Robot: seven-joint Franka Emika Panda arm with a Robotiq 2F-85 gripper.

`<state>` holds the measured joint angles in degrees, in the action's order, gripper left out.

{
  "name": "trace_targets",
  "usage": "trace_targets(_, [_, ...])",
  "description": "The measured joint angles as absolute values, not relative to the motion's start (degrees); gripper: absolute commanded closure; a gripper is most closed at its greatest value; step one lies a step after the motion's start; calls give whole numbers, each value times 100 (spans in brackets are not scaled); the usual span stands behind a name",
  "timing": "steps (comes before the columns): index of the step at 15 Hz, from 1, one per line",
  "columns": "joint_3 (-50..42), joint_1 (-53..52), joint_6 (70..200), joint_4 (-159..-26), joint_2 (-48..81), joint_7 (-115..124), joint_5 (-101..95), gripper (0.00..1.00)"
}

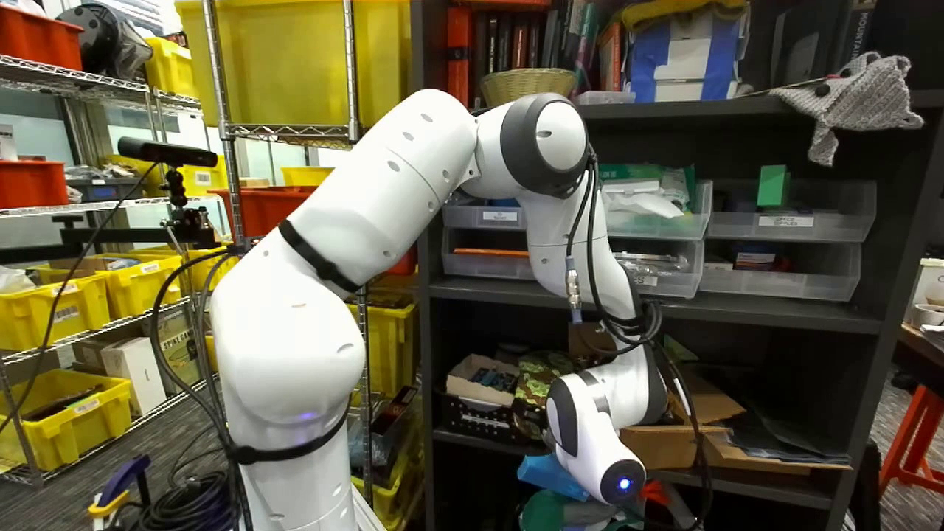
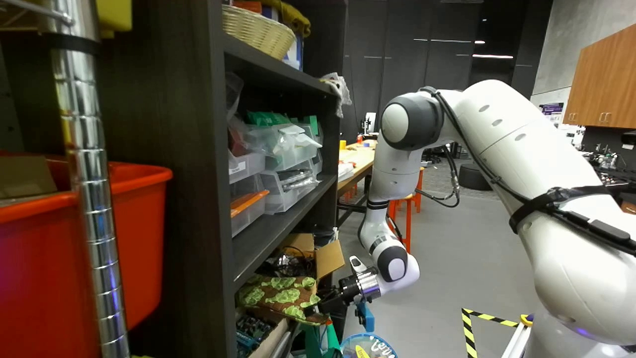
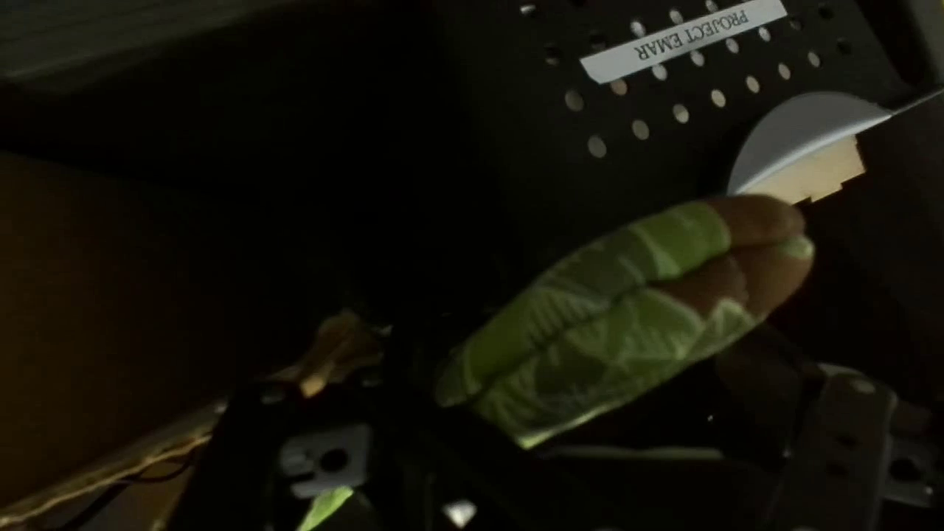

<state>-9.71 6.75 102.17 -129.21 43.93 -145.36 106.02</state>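
Note:
A brown fabric item with a green leafy print, like a folded pad [image 2: 283,294], juts out from a low shelf; it also shows beside the arm in an exterior view [image 1: 542,380]. My gripper [image 2: 323,302] reaches its outer end at the shelf front, with the fingers at or against the fabric. In the wrist view the folded fabric [image 3: 619,317] lies diagonally ahead of the jaws, its near end hidden behind a dark finger. The picture there is too dark to show the fingertips or whether they grip it. In the other exterior view the arm hides the gripper.
A black perforated bin [image 3: 509,22] labelled PROJECT EMAR holds circuit boards [image 2: 251,330] beside the fabric. An open cardboard box [image 2: 329,258] stands beside it. The dark bookcase [image 1: 737,310] has clear bins above. A blue-rimmed tub [image 2: 367,345] sits below the gripper.

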Motion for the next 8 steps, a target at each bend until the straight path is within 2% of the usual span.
trace_targets(8, [-1245,697,10280,-12840,4395,-13089,10563,0])
